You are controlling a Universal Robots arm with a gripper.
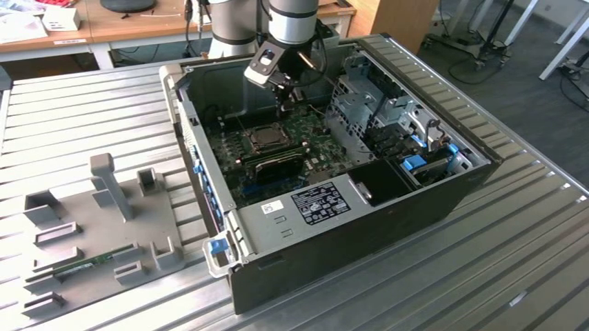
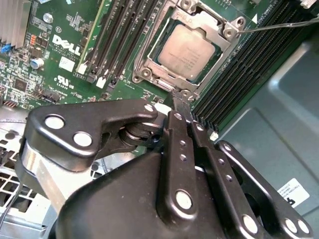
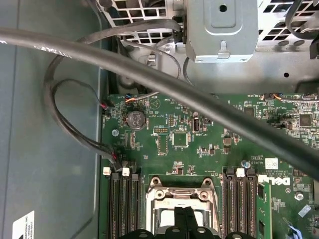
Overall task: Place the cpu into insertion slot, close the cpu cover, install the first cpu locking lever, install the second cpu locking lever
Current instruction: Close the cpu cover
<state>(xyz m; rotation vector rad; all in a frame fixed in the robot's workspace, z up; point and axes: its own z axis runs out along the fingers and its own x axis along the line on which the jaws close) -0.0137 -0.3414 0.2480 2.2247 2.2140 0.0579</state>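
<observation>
cpu [image 2: 188, 51] is lying flat in the insertion slot [image 2: 142, 75] inside the open computer case [image 1: 368, 227], dull grey top showing | cpu cover [image 2: 202, 19] is framing it, silvery | gripper [image 2: 180, 103] is hovering at the slot's edge, fingers [image 2: 178, 134] pinching together, holding nothing

Dull grey metal cpu [image 2: 188, 51], silvery cpu cover [image 2: 149, 52] (bare metal), satin black gripper [image 2: 180, 102]

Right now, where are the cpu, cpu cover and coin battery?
cpu [image 2: 192, 50]: second wrist view, middle of its grey top.
cpu cover [image 2: 199, 19]: second wrist view, frame edge beside the window.
coin battery [image 3: 133, 119]: first wrist view, its centre.
</observation>
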